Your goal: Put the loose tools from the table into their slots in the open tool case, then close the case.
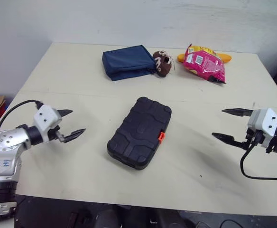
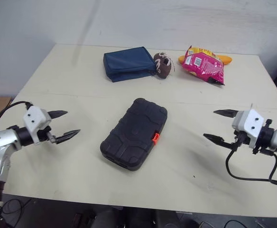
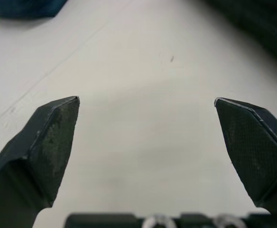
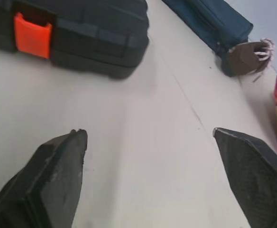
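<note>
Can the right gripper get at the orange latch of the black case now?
Probably yes. The orange latch faces the open right gripper, and only bare table lies between them.

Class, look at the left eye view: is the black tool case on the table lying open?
No: the tool case lies shut on the table, its lid down and its orange latch showing at the side.

On my feed, the tool case (image 1: 139, 133) lies slantwise at the middle of the table (image 1: 81, 71), its latch (image 1: 161, 137) on the side facing my right gripper (image 1: 218, 123). My left gripper (image 1: 77, 121) hangs well apart on the case's other side. Behind the case, toward the far edge, I have a pouch (image 1: 128, 61), a small toy (image 1: 161, 63) just beside its right end, and a snack bag (image 1: 204, 63) right of that
</note>
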`<move>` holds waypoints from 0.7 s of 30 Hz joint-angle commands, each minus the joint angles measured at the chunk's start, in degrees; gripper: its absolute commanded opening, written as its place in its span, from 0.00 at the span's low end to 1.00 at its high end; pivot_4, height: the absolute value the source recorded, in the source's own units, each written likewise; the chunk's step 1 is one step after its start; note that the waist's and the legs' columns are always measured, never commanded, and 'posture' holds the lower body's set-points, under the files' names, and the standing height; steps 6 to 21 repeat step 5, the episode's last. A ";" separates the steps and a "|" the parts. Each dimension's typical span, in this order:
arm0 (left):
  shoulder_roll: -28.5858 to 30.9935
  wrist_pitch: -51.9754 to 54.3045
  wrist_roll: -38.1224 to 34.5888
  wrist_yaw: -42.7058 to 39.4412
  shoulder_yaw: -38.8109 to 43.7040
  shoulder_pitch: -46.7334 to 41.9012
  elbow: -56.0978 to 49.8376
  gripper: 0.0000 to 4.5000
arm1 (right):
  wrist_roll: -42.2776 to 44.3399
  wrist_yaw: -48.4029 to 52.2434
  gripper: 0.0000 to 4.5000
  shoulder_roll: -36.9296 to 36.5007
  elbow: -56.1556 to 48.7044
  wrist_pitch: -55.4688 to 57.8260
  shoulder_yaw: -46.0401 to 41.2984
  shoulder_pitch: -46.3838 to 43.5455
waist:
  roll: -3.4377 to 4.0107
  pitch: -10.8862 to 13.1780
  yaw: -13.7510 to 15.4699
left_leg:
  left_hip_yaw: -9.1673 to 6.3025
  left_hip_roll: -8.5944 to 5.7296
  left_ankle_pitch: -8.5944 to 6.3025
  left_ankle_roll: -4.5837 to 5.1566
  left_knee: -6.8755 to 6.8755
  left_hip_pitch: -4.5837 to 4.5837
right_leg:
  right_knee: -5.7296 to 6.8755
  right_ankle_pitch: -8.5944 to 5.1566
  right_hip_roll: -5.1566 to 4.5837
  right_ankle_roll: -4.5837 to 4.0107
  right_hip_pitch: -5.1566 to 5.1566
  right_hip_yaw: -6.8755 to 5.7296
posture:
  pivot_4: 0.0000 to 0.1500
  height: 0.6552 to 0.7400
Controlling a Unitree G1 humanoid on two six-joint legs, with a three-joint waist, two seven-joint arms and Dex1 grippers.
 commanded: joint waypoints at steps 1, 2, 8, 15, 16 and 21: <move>0.94 -4.78 -0.23 0.64 4.41 3.18 2.28 0.99 | -0.76 -0.30 1.00 -1.34 3.49 -4.06 -1.86 -2.01 | 0.03 0.02 -0.07 | 0.01 0.00 -0.03 -0.01 -0.02 0.00 | -0.03 -0.03 0.00 -0.04 0.00 0.01 | 1.00 1.00; 0.55 -5.12 -0.48 0.98 4.64 3.39 2.44 0.99 | -0.74 -0.86 1.00 -0.86 3.91 -4.56 -1.48 -2.62 | 0.03 0.02 -0.11 | 0.01 0.01 -0.06 -0.04 -0.03 0.01 | -0.04 -0.07 0.00 -0.08 0.00 0.00 | 1.00 1.00; -0.23 -6.51 -0.57 1.71 4.51 3.12 2.17 0.99 | -1.23 -1.38 1.00 0.05 4.67 -5.68 -0.18 -3.36 | 0.05 0.08 -0.14 | 0.00 0.04 -0.08 -0.07 -0.03 0.01 | 0.00 -0.11 0.02 -0.13 -0.03 -0.02 | 1.00 1.00; -0.23 -6.51 -0.57 1.71 4.51 3.12 2.17 0.99 | -1.23 -1.38 1.00 0.05 4.67 -5.68 -0.18 -3.36 | 0.05 0.08 -0.14 | 0.00 0.04 -0.08 -0.07 -0.03 0.01 | 0.00 -0.11 0.02 -0.13 -0.03 -0.02 | 1.00 1.00; -0.23 -6.51 -0.57 1.71 4.51 3.12 2.17 0.99 | -1.23 -1.38 1.00 0.05 4.67 -5.68 -0.18 -3.36 | 0.05 0.08 -0.14 | 0.00 0.04 -0.08 -0.07 -0.03 0.01 | 0.00 -0.11 0.02 -0.13 -0.03 -0.02 | 1.00 1.00; -0.23 -6.51 -0.57 1.71 4.51 3.12 2.17 0.99 | -1.23 -1.38 1.00 0.05 4.67 -5.68 -0.18 -3.36 | 0.05 0.08 -0.14 | 0.00 0.04 -0.08 -0.07 -0.03 0.01 | 0.00 -0.11 0.02 -0.13 -0.03 -0.02 | 1.00 1.00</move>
